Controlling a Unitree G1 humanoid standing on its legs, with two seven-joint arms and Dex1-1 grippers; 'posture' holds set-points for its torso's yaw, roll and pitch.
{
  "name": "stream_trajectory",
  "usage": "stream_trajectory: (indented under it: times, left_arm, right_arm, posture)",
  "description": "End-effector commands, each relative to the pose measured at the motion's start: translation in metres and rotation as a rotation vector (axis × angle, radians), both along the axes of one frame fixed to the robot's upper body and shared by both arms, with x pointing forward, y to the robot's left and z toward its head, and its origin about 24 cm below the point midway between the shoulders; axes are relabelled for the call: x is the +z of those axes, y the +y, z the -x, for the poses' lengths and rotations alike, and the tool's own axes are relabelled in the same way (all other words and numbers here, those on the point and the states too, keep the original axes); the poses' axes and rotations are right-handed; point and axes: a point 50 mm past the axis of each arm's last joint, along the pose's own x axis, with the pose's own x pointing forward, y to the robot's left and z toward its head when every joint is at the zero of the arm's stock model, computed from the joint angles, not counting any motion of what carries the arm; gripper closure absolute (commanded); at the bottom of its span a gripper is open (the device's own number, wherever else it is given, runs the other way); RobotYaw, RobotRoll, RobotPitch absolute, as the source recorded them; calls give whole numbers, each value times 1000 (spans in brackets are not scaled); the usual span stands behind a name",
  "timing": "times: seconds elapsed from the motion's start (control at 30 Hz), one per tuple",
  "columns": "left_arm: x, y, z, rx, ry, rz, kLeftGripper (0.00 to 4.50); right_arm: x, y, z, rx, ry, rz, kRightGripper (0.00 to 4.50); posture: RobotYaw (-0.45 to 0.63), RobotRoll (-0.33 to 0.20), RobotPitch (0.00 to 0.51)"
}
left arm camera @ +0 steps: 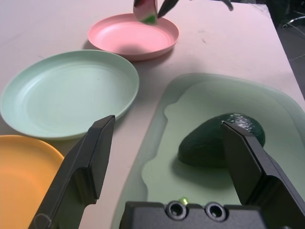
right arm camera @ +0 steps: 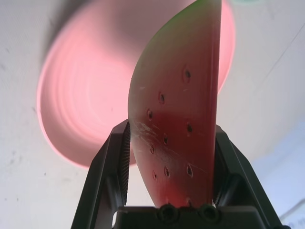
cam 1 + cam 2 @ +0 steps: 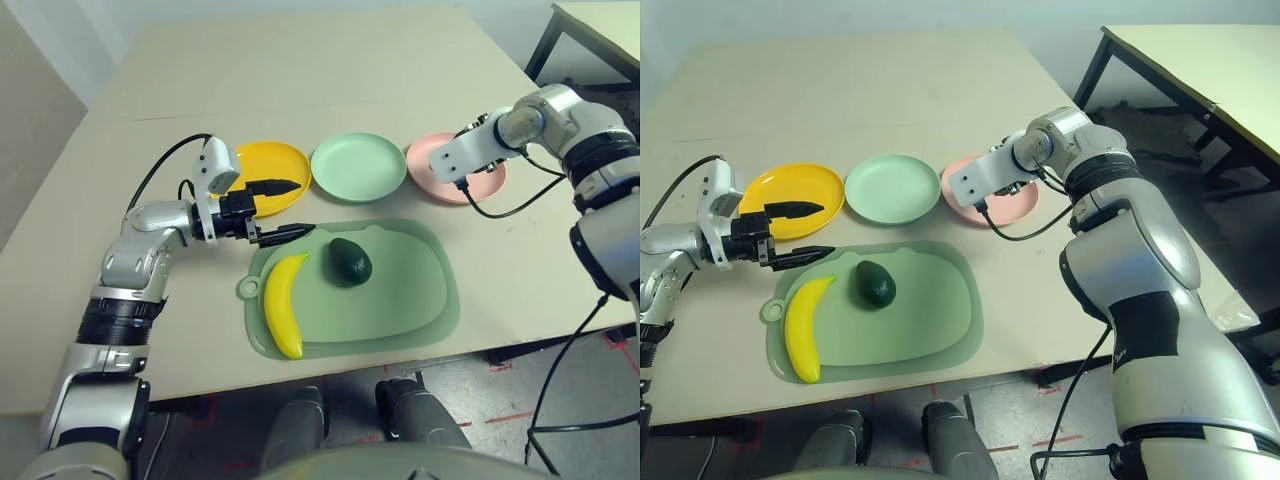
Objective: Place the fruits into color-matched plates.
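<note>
Beige table [image 3: 300,80] fills your view, with a green cutting mat [image 3: 400,300] at lower centre holding the banana [image 3: 283,300] and avocado [image 3: 350,261]. Above it sit yellow [image 3: 262,165], mint [image 3: 358,166] and pink [image 3: 432,178] plates. Your right gripper [image 2: 169,143] clamps the watermelon wedge [image 2: 178,109] over the pink plate; your left gripper [image 3: 285,207], centre-left, is spread wide.

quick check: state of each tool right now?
Left tool: open, empty, near the dark green toy avocado.
Right tool: shut on the red toy watermelon wedge with green rind, over the pale pink round plastic plate.
</note>
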Motion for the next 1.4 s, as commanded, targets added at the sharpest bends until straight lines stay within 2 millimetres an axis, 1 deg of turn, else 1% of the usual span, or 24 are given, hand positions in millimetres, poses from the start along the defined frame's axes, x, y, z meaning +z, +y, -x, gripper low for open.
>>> stream_trajectory:
  times: [0.03, 0.2, 0.47, 0.67, 0.7, 0.87, 1.03, 1.1, 1.23, 1.4]
  left_arm:
    - [1, 1, 5, 8, 1, -9, 0]
    - [3, 0, 6, 11, -2, -5, 0]
    - [5, -2, 6, 9, -13, 1, 0]
    - [4, -2, 6, 13, -17, 7, 0]
    - [5, -2, 6, 16, -20, 13, 0]
    - [5, -1, 4, 16, -24, 12, 0]
    - [4, 0, 3, 1, -19, 14, 0]
    - [2, 0, 4, -16, -15, 8, 0]
    - [-2, -1, 9, -88, -3, -12, 0]
    - [-3, 7, 16, -141, 18, -19, 0]
  right_arm:
    - [-14, -8, 0, -28, -7, 48, 2225]
    - [-24, -12, 0, -37, -13, 73, 2225]
    - [-33, -16, -1, -63, -34, 96, 2225]
    - [-37, -18, -1, -71, -44, 100, 134]
    - [-37, -18, 0, -70, -42, 100, 57]
    - [-32, -21, 1, -53, -33, 128, 57]
    - [-12, -20, 3, 6, -8, 143, 57]
    - [-3, -15, 6, 61, 16, 135, 57]
    - [17, 3, 14, 232, 61, 109, 57]
    - [35, 27, 28, 445, 138, 72, 57]
  posture:
    - [29, 0, 120]
    - [32, 0, 124]
    - [35, 0, 128]
    - [37, 0, 127]
    - [35, 0, 126]
    - [28, 0, 119]
    - [19, 0, 109]
    - [15, 0, 106]
    - [-3, 0, 104]
    - [-11, 0, 105]
